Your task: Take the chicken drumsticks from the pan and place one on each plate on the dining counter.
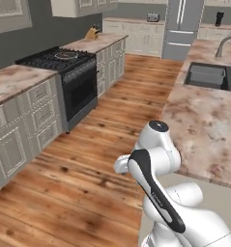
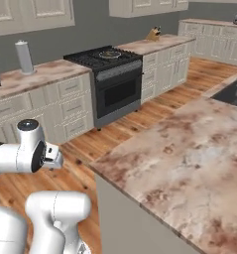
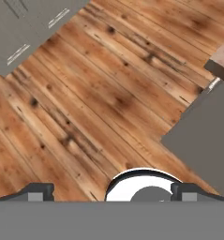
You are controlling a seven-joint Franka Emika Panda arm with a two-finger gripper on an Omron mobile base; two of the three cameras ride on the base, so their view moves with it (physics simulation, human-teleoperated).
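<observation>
Arm tucked for driving, gripper point(image 3: 111, 192) spread wide over bare wood floor point(image 3: 85, 93) gripping nothing; pan point(image 1: 66, 55) sits far off on stove point(image 1: 56, 60), dining counter point(image 1: 204, 116) alongside.

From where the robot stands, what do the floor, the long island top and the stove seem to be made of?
The floor looks like warm brown wood planks: grain and dark knots show. The island top looks like polished stone, beige mottled reddish-brown. The stove seems black metal with a glassy oven door, though a rendered picture leaves that open.
</observation>
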